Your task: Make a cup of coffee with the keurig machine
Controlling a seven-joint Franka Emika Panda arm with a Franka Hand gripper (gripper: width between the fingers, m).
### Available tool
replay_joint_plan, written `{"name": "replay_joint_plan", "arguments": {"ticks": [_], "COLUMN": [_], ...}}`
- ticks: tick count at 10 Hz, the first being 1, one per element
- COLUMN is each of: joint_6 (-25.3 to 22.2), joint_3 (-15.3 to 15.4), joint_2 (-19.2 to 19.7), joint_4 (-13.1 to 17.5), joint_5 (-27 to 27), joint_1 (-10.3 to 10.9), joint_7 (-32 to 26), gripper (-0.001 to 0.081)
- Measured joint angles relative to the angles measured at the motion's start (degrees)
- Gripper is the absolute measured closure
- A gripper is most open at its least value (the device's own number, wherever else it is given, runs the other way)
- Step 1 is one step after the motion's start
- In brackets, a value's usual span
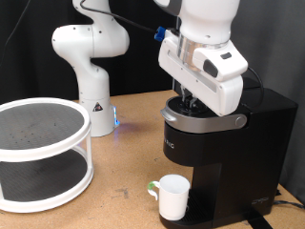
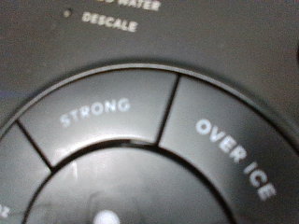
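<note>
While the gripper point(image 1: 193, 98) hangs directly over the top of the keurig machine point(image 1: 224, 143), its dark fingers show below the white hand, just above the lid, close together, so the claw looks narrow; nothing shows between them. The wrist view is filled by the button panel point(image 2: 149, 140), with STRONG point(image 2: 94, 112) and OVER ICE point(image 2: 235, 159) legible very near the lens. The cup point(image 1: 172, 197) stands upright under the spout at the machine's base, handle towards the exterior view's left. It looks stiff, glazed and likely slippery, breakable if knocked, best taken by rim or handle. The machine appears heavy and rigid, its buttons needing only light pressure. Open table point(image 1: 124, 162) lies between the cup and the white two-tier shelf point(image 1: 43, 153) at the exterior view's left; the machine's front edge overhangs the cup closely.
</note>
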Motion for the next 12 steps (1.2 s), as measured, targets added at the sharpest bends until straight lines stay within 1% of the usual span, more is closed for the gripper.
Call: {"name": "replay_joint_plan", "arguments": {"ticks": [2, 8, 10, 12], "joint_6": [-1.6, -1.5, -0.7, 2.0], "joint_3": [0.2, 0.5, 0.5, 0.5], "joint_2": [0.9, 0.9, 0.6, -0.3], "joint_4": [1.3, 1.3, 0.9, -0.5], "joint_5": [-1.3, -3.8, -3.3, -0.9], "joint_1": [0.2, 0.9, 0.8, 0.6], "joint_7": [0.0, 0.4, -0.6, -3.9], "gripper": [0.0802, 0.0802, 0.0802, 0.0802]}}
